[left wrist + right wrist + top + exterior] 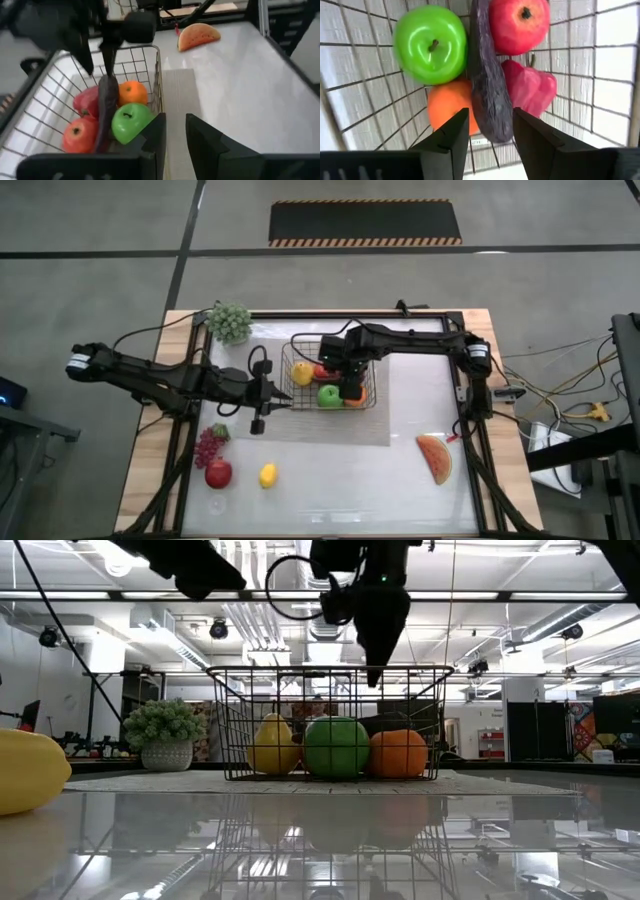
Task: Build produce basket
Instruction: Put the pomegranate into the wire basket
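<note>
Our right gripper (490, 131) hangs over the basket (372, 375), fingers apart astride the purple eggplant (489, 75), which lies among the green apple (430, 44), orange (447, 111), red apple (519, 24) and pepper (530, 90). Our left gripper (283, 403) waits left of the basket, fingers nearly together, empty.

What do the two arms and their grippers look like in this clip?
Both arms are black, built from slim jointed segments with loose black cables looping alongside. Each shoulder end carries a pale label. The left gripper and right gripper each have two flat, dark, angular fingers. No other markings are legible.
</note>
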